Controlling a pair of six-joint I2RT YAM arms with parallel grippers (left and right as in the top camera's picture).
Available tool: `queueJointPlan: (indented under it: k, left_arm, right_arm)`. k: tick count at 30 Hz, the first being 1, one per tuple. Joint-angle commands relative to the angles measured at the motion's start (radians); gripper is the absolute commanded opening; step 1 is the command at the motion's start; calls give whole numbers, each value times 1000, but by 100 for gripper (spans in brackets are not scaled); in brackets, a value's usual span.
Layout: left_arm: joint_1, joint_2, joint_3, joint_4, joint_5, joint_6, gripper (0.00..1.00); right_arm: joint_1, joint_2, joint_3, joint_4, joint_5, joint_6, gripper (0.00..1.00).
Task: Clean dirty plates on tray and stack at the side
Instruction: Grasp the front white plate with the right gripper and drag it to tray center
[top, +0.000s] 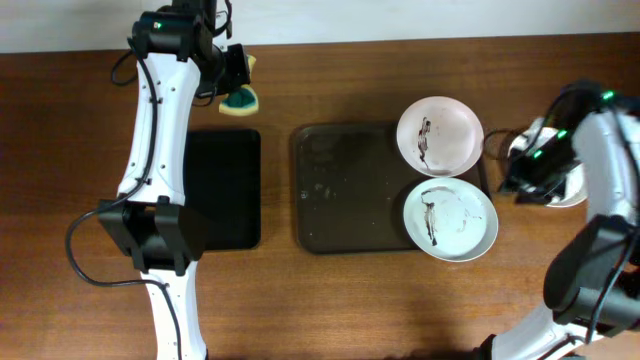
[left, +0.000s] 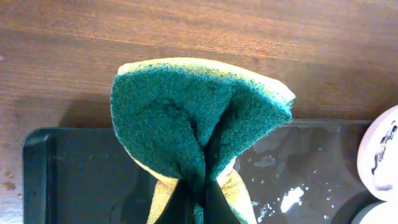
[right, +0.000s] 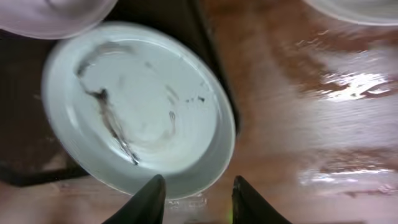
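Note:
Two dirty plates lie on the right end of the dark brown tray (top: 340, 190). The far plate (top: 440, 135) and the near plate (top: 450, 218) both carry dark smears. A third white plate (top: 572, 185) rests on the table right of the tray, partly under my right arm. My right gripper (top: 518, 183) hovers between that plate and the tray. In the right wrist view it (right: 199, 199) is open and holds nothing, just short of the near plate's rim (right: 137, 106). My left gripper (top: 232, 75) is shut on a green and yellow sponge (left: 199, 124), folded in the grip, at the far left.
A smaller black tray (top: 222, 188) lies left of the brown tray, beside my left arm. The left arm's base (top: 150, 235) stands in front of that tray. Bare wood runs along the front of the table.

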Motion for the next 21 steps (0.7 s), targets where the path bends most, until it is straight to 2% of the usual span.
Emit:
queueJointPlan:
  k: [1, 7, 14, 16, 18, 21]
  left_arm:
    - [-5, -8, 17, 3, 14, 29, 0]
    - [-5, -8, 17, 13, 14, 31, 0]
    - [-5, -8, 17, 18, 14, 31, 0]
    - [-5, -8, 17, 21, 14, 31, 0]
    - [-5, -8, 17, 21, 14, 31, 0]
    - [-5, -8, 17, 17, 14, 31, 0]
  right_arm:
    - [16, -3, -138, 64, 11, -4, 36]
    - [39, -3, -304, 264, 92, 51, 35]
    - [66, -9, -345, 284, 51, 51, 4]
    - [139, -27, -345, 269, 16, 52, 4]
    - [246, -49, -344, 275, 9, 136, 4]
    - [427, -58, -344, 371, 10, 283, 4]
